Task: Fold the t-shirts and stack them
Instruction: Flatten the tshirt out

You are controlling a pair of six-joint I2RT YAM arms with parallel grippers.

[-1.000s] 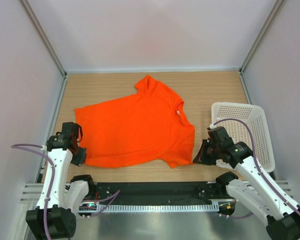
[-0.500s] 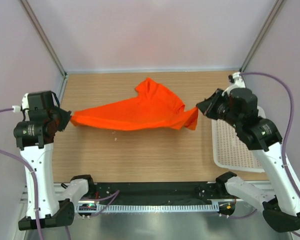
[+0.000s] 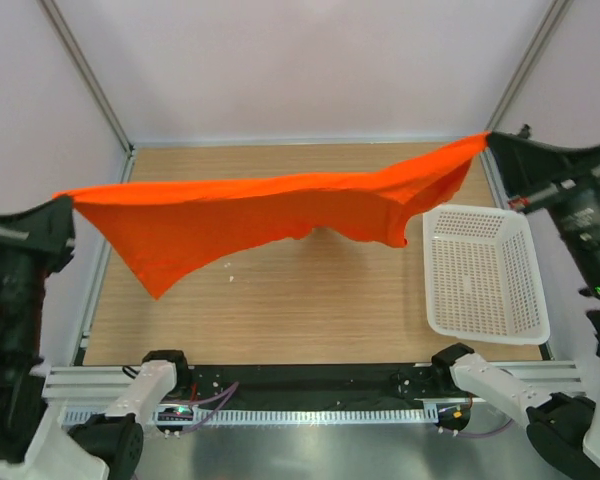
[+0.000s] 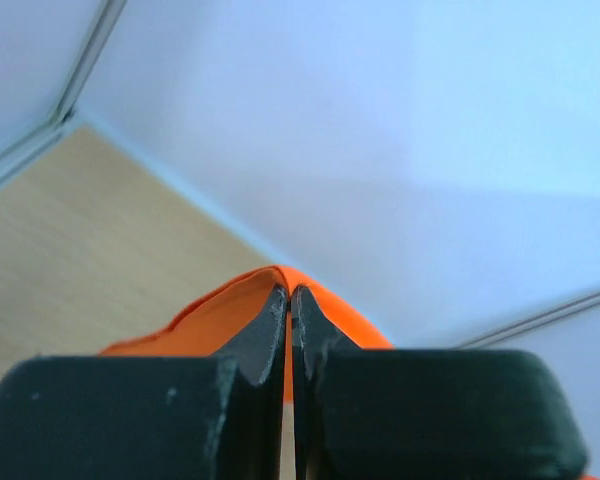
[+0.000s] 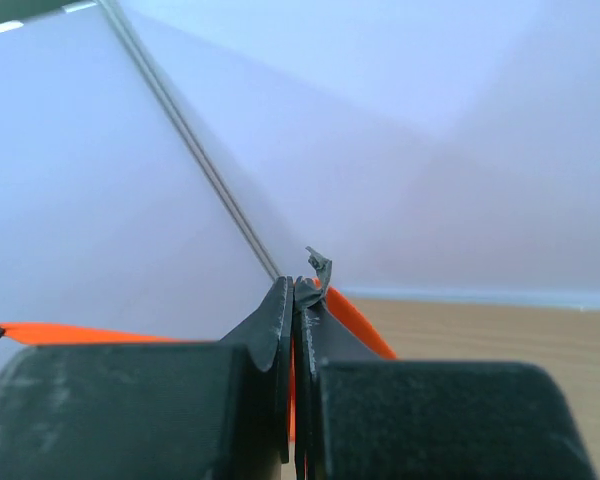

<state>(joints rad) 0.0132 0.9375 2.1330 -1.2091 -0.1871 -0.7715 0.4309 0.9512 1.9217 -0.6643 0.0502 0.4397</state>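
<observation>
Top view: high, looking down on table. Wrist views: close-up, facing walls; all share t-shirt.

Bright, even, diffuse light falls from above, and the pale walls shade softly from white to lilac with no hard glare. The bright orange-red thin-fabric t-shirt looks vividly saturated, darker in its sagging folds. The brushed metal plate at the near edge carries a dull sheen. Both wrist views have a bluish cast, and there the black left gripper and black right gripper loom close and soft-edged.
</observation>
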